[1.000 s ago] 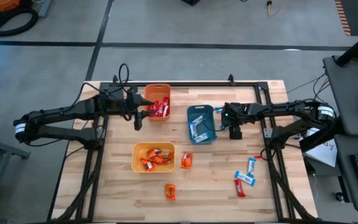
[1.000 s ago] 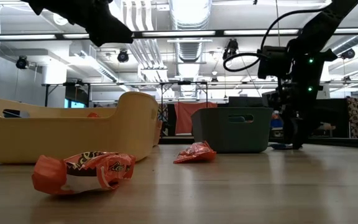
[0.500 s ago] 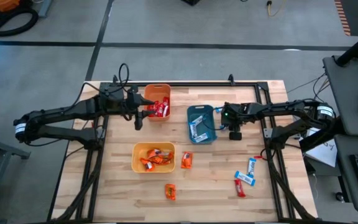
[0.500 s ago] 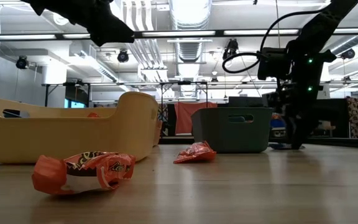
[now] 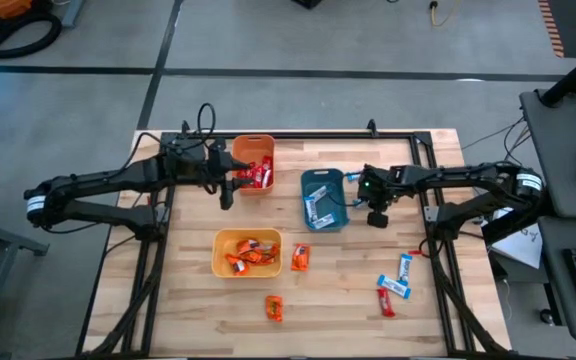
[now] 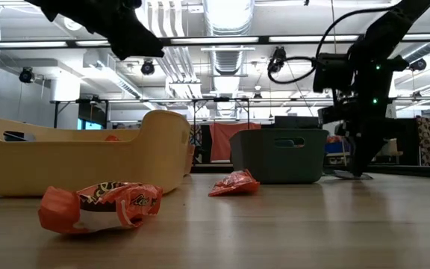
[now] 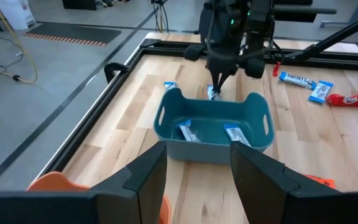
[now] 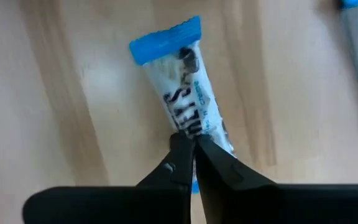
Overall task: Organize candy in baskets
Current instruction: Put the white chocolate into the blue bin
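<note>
Right gripper [image 8: 188,144] pinches shut on a blue candy bar [image 8: 182,93] lying on the table at three o'clock of the blue basket [image 5: 324,200]. Lift straight up (the hold looks thin) before crossing the rim. Left gripper [image 7: 194,180] hangs open over the orange basket [image 5: 253,163].

left gripper [image 5: 236,181] parted, right gripper [image 8: 191,144] pinched closed, pointing down

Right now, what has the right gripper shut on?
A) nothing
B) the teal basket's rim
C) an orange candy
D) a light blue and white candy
D: in the right wrist view the right gripper is pinched shut on the light blue and white candy on the wooden table, beside the teal basket.
</note>
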Controlling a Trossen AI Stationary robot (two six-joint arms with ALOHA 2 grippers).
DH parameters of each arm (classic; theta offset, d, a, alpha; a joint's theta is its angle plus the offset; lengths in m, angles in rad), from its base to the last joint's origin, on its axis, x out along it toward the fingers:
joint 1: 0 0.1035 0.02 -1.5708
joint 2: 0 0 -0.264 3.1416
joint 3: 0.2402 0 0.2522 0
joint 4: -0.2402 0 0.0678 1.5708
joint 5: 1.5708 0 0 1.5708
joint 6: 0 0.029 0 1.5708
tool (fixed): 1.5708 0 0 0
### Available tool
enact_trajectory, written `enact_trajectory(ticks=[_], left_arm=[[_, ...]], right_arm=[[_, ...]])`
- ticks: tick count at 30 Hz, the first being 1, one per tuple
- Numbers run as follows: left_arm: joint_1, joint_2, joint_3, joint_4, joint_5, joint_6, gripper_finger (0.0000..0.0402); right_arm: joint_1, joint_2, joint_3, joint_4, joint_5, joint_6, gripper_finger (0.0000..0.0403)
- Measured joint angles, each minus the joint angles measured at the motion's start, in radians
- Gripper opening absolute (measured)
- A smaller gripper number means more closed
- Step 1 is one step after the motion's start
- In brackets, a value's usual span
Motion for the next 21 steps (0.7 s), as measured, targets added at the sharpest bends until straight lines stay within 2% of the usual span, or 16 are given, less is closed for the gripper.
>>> enact_trajectory(ticks=[6, 15, 17, 21], left_arm=[[0.000, 0.014, 0.000, 0.025, 0.000, -0.001, 0.0160], [0.000, 0.022, 0.000, 0.049, 0.000, -0.005, 0.0160], [0.000, 0.022, 0.000, 0.048, 0.000, -0.008, 0.0160], [0.000, 0.022, 0.000, 0.050, 0.000, -0.012, 0.0160]], right_arm=[[0.000, -0.090, 0.041, -0.040, 0.006, 0.218, 0.0008], [0.023, -0.176, 0.084, -0.066, -0.001, 0.378, 0.0008], [0.021, -0.170, 0.084, -0.064, 0.027, 0.470, 0.0008], [0.022, -0.126, 0.073, -0.062, 0.159, 0.680, 0.0009]])
